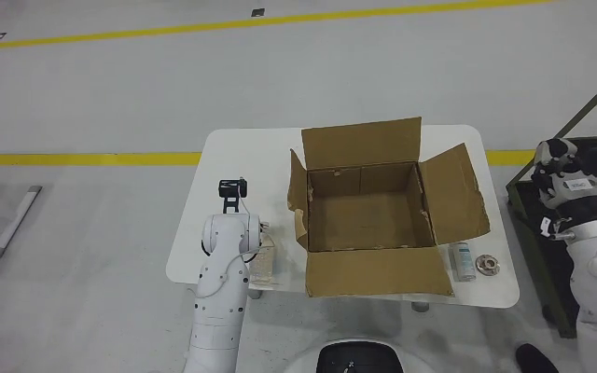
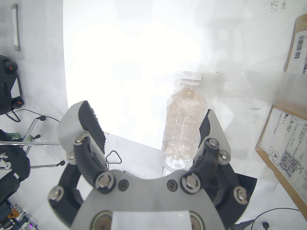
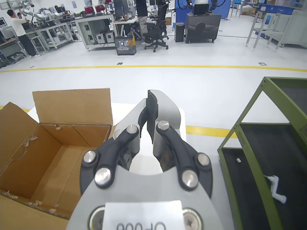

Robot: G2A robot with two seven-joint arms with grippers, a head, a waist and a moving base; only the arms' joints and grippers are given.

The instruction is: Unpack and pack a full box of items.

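We judge the unpacking done and the packing just starting: the box (image 1: 364, 179) stands open with nothing in it, and the left end effector (image 2: 147, 114) hangs over the bottle (image 2: 183, 123), its fingers wide apart and gripping nothing. The clear, white-capped bottle lies on its side on the desk (image 1: 242, 158), inside the gap but off-centre, just beside one ribbed pad (image 2: 203, 128) and well apart from the other. We think the next move calls for centring over the bottle's body, closing on it gently since thin plastic will give, then lifting it over the near box wall beside the end effector. The right end effector (image 3: 150, 96) is off the desk's edge, beyond the box, fingers pressed together on nothing. A small container (image 1: 462, 259) and a ring (image 1: 487, 265) wait on the desk between it and the box. The bottle carries no label; the box flaps beside the left end effector bear a shipping label (image 2: 285, 154) with a square code and a barcode sticker (image 2: 302, 46), whose print we leave unread.
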